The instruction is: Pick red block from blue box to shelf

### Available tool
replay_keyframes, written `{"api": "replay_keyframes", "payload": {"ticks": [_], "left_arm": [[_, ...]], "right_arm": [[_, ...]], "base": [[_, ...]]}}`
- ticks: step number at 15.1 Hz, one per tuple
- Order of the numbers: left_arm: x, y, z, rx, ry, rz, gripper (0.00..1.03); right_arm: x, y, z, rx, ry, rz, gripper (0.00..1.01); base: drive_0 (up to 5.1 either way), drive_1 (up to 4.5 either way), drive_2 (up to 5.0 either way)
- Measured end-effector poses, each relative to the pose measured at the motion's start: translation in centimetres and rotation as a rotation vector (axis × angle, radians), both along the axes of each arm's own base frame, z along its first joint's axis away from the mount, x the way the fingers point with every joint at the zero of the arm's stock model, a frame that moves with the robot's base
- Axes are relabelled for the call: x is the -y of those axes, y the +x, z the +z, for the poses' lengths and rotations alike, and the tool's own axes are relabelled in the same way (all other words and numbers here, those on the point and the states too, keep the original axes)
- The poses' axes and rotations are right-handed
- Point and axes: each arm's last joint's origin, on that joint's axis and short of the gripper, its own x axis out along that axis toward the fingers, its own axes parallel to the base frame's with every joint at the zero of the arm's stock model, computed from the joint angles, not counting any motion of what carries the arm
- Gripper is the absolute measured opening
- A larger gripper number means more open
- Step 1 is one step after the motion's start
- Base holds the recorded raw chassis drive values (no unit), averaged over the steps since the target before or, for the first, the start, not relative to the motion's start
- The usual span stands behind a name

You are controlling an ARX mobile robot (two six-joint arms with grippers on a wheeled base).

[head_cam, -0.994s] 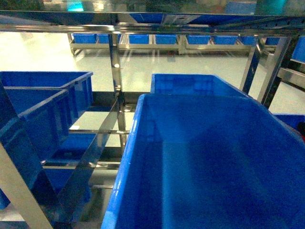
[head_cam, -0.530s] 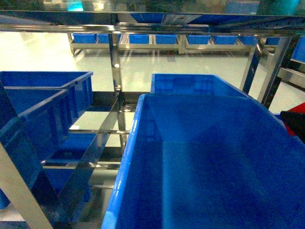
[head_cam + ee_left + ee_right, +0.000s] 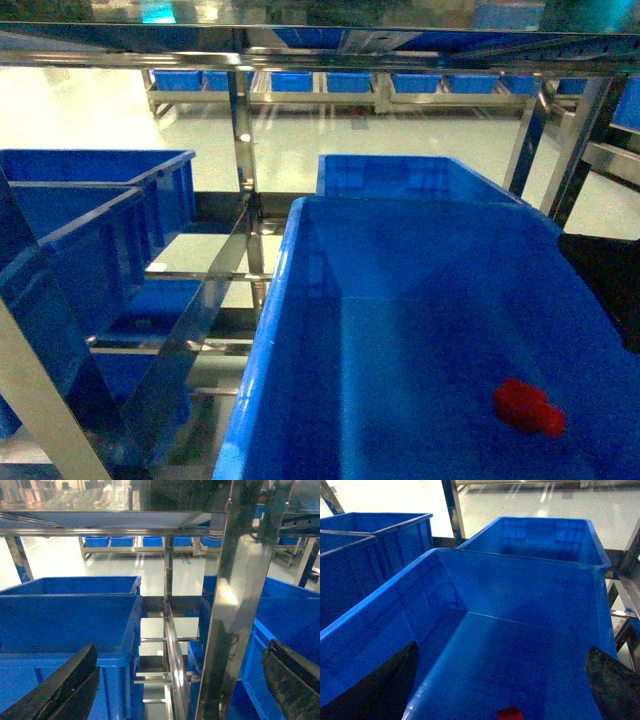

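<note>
right gripper (image 3: 502,680): fingers (image 3: 380,685) spread wide, nothing between them, hanging over the near end of the blue box (image 3: 570,570). red block (image 3: 510,713) lies on the box floor, roughly centred btwn the two fingers but below and just ahead, not touching either; head view puts it at the box's near right (image 3: 527,407). step in hand looks like the release: fingers opened over the box, block let go into it. left gripper (image 3: 175,680) also spread, empty, facing the shelf (image 3: 235,605) post, well apart from the block.
</note>
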Motion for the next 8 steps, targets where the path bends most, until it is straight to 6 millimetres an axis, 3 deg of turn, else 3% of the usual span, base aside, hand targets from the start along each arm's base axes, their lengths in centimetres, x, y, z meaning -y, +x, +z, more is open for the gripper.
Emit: {"api": "replay_keyframes", "payload": {"ticks": [4,8], "left_arm": [[0.0,0.0,0.0,0.000,0.000,0.000,0.98],[0.0,0.0,0.0,0.000,0.000,0.000,0.98]], "right_arm": [[-0.7,-3.3,1.5,-0.013,0.006,0.046,0.98],[0.7,-6.7,3.3,-0.067,0.008,-0.007,0.98]], "base": [[0.0,0.00,0.0],[0.0,0.00,0.0]]}}
